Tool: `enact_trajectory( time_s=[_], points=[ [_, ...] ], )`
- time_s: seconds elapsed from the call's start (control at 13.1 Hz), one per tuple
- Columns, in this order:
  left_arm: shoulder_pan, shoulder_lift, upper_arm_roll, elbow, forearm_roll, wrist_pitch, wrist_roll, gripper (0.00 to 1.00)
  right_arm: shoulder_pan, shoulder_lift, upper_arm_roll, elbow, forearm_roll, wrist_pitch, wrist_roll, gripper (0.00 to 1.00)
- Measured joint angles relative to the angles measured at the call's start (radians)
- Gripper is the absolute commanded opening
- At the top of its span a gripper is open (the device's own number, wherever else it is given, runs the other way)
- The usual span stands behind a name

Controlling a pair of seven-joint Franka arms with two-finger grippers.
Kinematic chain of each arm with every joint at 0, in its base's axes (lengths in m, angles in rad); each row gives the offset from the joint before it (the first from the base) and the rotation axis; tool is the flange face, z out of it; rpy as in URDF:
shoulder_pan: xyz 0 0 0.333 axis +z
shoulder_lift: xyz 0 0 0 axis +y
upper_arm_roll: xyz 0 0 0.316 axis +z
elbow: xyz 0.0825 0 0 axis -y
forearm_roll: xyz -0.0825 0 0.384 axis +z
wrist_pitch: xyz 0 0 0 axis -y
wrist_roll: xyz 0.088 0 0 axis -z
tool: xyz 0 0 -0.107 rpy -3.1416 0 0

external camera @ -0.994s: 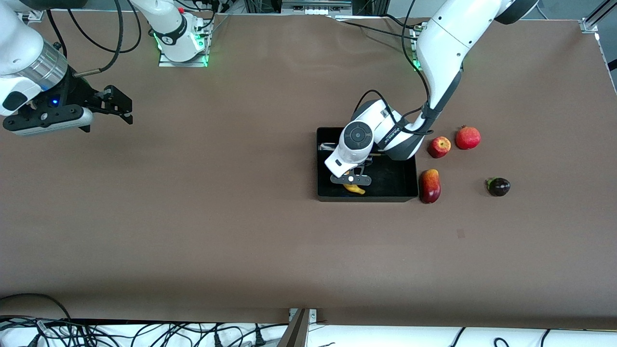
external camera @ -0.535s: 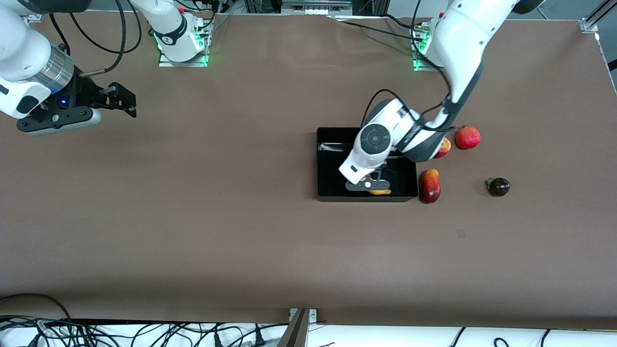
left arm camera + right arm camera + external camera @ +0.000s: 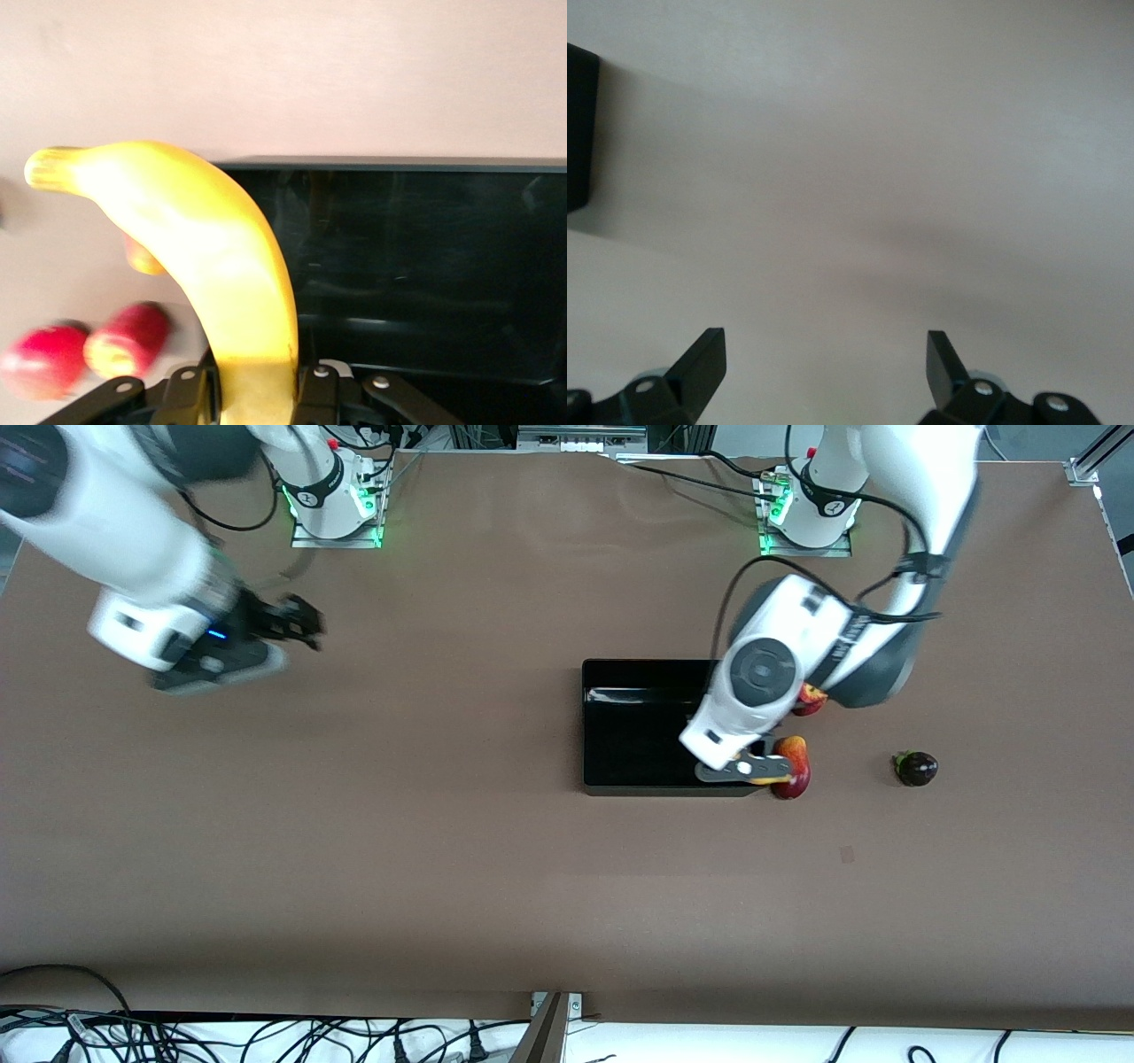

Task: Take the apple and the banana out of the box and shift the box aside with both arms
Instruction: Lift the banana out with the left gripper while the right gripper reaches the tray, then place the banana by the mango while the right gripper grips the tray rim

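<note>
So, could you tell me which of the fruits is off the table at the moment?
The banana: the left hand is shut on it, holding it over the box's edge. The apple, the red-yellow mango and the dark fruit lie on the table.

box (image 3: 620,726): glossy black plastic, its floor mirroring streaks of light
banana (image 3: 213,266): smooth, softly shiny yellow skin
table (image 3: 443,850): matt brown covering, no glare, faint creases
left gripper (image 3: 742,769): matt dark fingers, hard plastic or metal, clamped on the banana
right gripper (image 3: 824,359): matt black fingers, spread apart
arm shells: smooth, glossy white plastic
</note>
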Motion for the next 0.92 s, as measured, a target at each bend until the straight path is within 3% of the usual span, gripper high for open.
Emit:
enact_trajectory(
  time_s=[0.38,0.61,0.69,0.84,0.92],
  points=[
    [0.260,0.041,0.008,-0.034,0.002,-0.011,0.544,0.00,0.228,0.196,0.005,0.005,0.035,0.259,0.358,1.00],
    [0.366,0.073,0.009,-0.154,0.005,0.185,0.719,0.00,0.370,0.346,0.006,0.074,0.042,0.420,0.604,1.00],
    [0.383,0.078,0.010,-0.205,0.009,0.265,0.750,0.10,0.419,0.404,0.006,0.107,0.042,0.475,0.680,1.00],
    [0.397,0.081,0.010,-0.291,0.064,0.391,0.761,0.82,0.499,0.507,0.003,0.159,0.040,0.555,0.777,1.00],
    [0.400,0.081,0.010,-0.310,0.090,0.412,0.761,1.00,0.524,0.544,-0.001,0.173,0.036,0.584,0.798,1.00]
  ],
)
